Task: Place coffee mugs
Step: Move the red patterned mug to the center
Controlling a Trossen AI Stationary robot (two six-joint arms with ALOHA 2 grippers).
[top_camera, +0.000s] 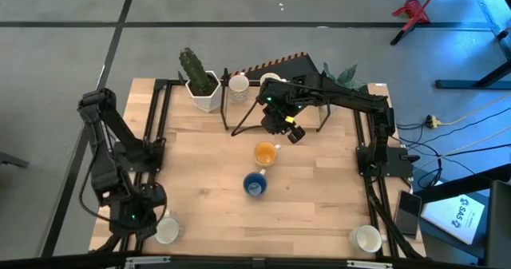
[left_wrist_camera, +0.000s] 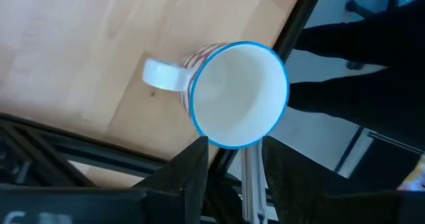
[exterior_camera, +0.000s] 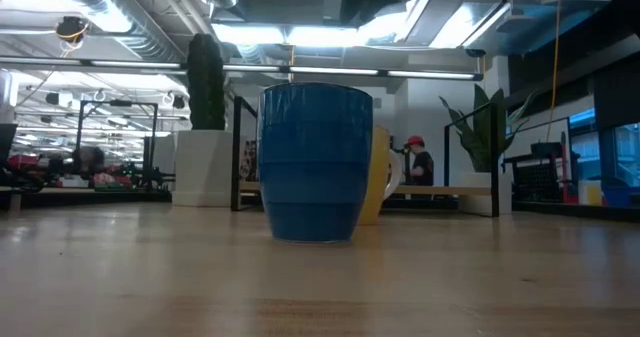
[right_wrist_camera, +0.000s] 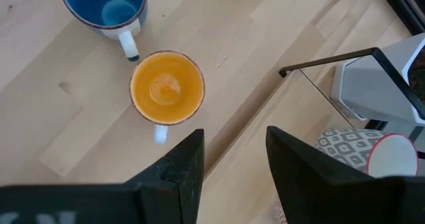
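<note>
The orange mug point(top_camera: 265, 153) point(right_wrist_camera: 166, 88) and the blue mug point(top_camera: 255, 185) point(right_wrist_camera: 103, 8) stand upright mid-table, the blue one nearer the front point(exterior_camera: 315, 162). My right gripper point(top_camera: 293, 132) point(right_wrist_camera: 234, 161) hovers open and empty just beyond the orange mug, toward the far edge. My left gripper point(left_wrist_camera: 236, 177) is open at the near left corner. A white mug with a blue rim point(left_wrist_camera: 239, 94) point(top_camera: 168, 231) stands just ahead of its fingertips. Another white mug point(top_camera: 367, 239) stands at the near right corner. A patterned mug point(top_camera: 238, 84) point(right_wrist_camera: 392, 154) stands at the far edge.
A cactus in a white hexagonal pot point(top_camera: 204, 89) and a leafy plant point(top_camera: 345, 76) stand along the far edge, beside a black wire frame point(right_wrist_camera: 332, 61). Black rails point(top_camera: 156, 125) run down both table sides. Bare wood lies left and right of the two middle mugs.
</note>
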